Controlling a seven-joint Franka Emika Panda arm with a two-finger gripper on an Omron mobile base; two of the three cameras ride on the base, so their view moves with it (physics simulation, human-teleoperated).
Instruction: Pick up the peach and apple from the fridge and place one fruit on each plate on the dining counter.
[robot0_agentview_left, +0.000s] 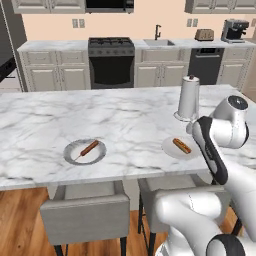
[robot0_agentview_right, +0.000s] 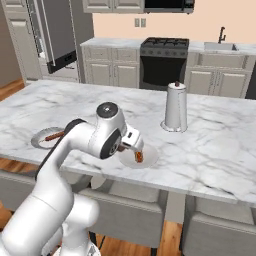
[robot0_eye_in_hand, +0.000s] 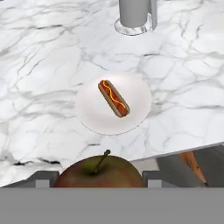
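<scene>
A rendered home kitchen is shown — a black stove (robot0_agentview_left: 111, 61), sink (robot0_agentview_left: 159, 42), beige cabinets (robot0_agentview_left: 55, 70) and coffee machine (robot0_agentview_left: 234, 30) are ranged behind a marble island (robot0_agentview_left: 120, 120) with stools (robot0_agentview_left: 86, 212).

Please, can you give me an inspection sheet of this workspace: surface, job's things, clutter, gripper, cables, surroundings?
Surface: white marble counter, veined.
Job's things: apple between the gripper fingers; near plate carries a hot dog; far plate carries a skewered sausage; peach nothing seen.
Clutter: paper towel roll standing upright past the near plate.
Gripper: shut on the apple, short of the near plate.
Cables: nothing seen.
Surroundings: stools, stove, sink, toaster, coffee machine.
</scene>
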